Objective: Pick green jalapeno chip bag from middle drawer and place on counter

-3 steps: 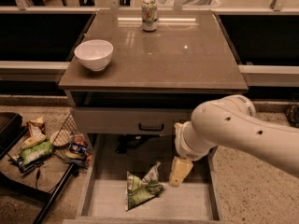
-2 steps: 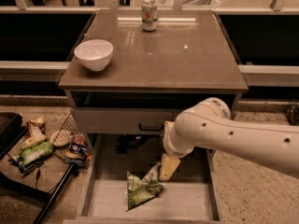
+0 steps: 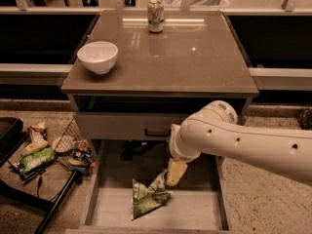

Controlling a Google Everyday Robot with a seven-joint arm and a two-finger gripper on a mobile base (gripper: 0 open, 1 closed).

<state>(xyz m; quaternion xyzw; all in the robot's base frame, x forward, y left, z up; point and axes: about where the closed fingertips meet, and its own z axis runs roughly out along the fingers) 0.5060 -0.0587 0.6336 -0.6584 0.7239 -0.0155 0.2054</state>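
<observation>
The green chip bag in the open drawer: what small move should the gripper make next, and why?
Probably lower the gripper a little and shift it over the green jalapeno chip bag. It hangs at the bag's far end, off its middle, while the bag lies on the middle drawer floor, not yet lifted.

Cream jaws beside green-white chip bag (image 3: 146, 200); pale-grey drawer (image 3: 195, 211); grey-brown counter (image 3: 195, 67).

Bowl (image 3: 97, 56) and can (image 3: 155, 15) stand apart; snack litter (image 3: 36, 157) lies left of jaws.
</observation>
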